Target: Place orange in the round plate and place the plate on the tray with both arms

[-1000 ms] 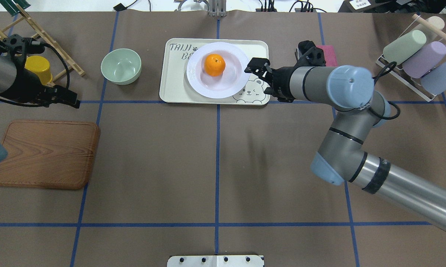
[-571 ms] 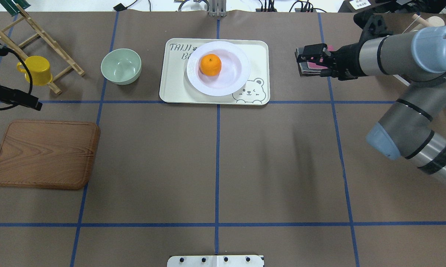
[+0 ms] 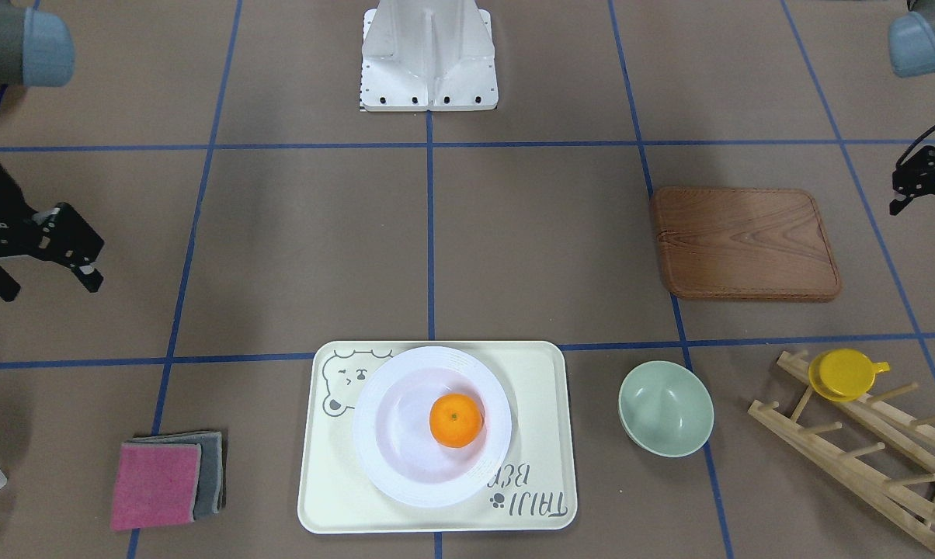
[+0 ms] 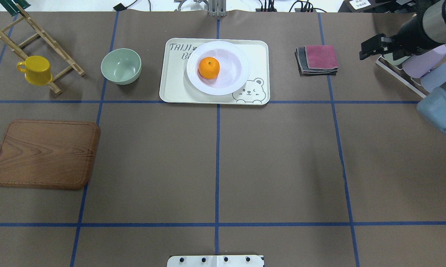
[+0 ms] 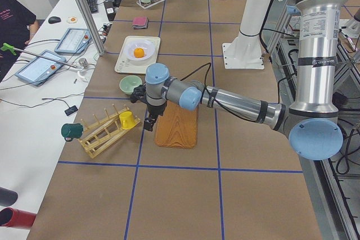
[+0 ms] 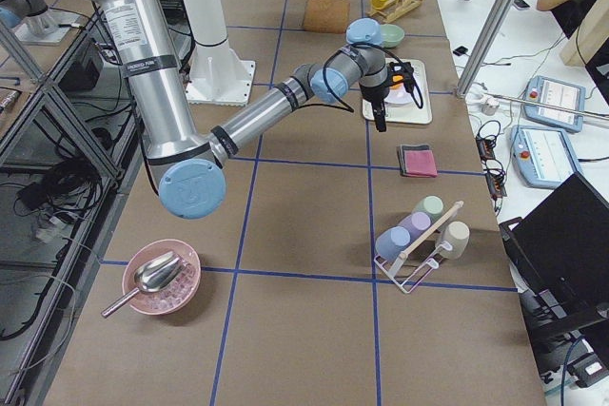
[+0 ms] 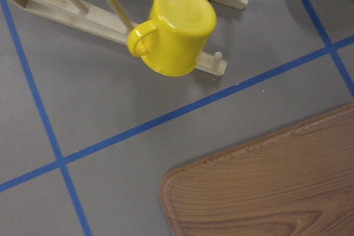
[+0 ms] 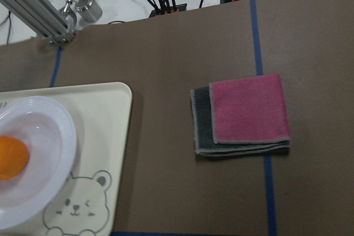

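Orange: in sunken centre of round plate; plate on tray, on worktop. Right gripper: jaws spread, empty, well apart from tray. Left gripper: caught at front view's edge, not overhead; jaws spread. Its wrist view: 1 yellow cup on wooden rack.

Withdrawal to both sides.
Right gripper now at far right; left gripper further out left; orange rolled slightly left.
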